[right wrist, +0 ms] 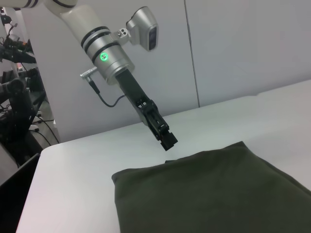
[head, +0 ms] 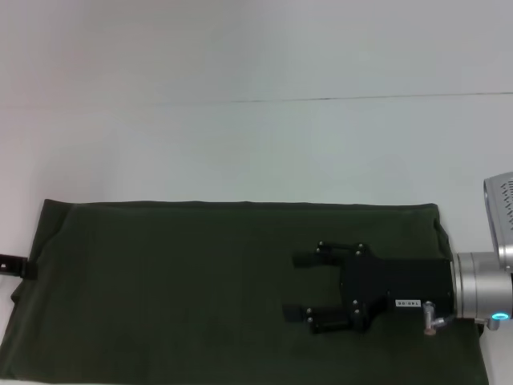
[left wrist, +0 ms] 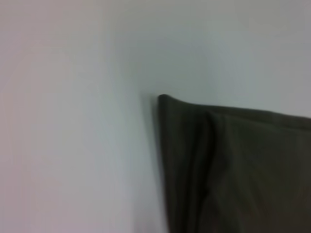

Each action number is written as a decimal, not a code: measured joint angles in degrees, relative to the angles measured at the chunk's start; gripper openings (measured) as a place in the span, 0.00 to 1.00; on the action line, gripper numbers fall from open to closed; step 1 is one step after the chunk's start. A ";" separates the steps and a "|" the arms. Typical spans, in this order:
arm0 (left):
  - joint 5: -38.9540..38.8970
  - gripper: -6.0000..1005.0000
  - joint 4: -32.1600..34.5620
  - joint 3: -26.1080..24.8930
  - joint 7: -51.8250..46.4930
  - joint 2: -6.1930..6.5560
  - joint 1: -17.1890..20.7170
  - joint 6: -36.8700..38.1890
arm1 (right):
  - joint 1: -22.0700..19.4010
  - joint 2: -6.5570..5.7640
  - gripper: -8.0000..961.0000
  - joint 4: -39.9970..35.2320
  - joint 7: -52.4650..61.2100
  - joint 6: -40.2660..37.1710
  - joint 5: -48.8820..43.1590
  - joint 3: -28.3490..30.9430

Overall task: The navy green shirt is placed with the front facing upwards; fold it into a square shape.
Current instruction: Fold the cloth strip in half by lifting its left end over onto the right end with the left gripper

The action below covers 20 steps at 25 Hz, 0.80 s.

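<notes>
The table (head: 240,144) was plain white and pretty much filled the head view, with one thin dark seam line (head: 361,99) running across it at the far side. From the right wrist view, a pale grey wall (right wrist: 243,48) stood behind the table, split by a vertical panel joint (right wrist: 192,53). Off beside it sat some dark equipment with cables (right wrist: 17,97), too cluttered to make out.

Right end effector (head: 295,285): matte black body with two black fingers, small bright screw heads showing at the finger joints, a white label with dark print sitting behind them. A silver cylindrical wrist is adjoining its rear, glowing with a cyan indicator light.

Left end effector (right wrist: 168,141): black and slender, a silver-white wrist behind it showing a green light, a grey camera housing and a black cable trailing from a metal plug.
</notes>
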 joint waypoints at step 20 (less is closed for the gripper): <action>1.82 0.85 -3.37 3.35 0.29 0.05 -1.52 -1.66 | 0.04 0.00 0.92 0.62 0.50 0.34 0.04 0.03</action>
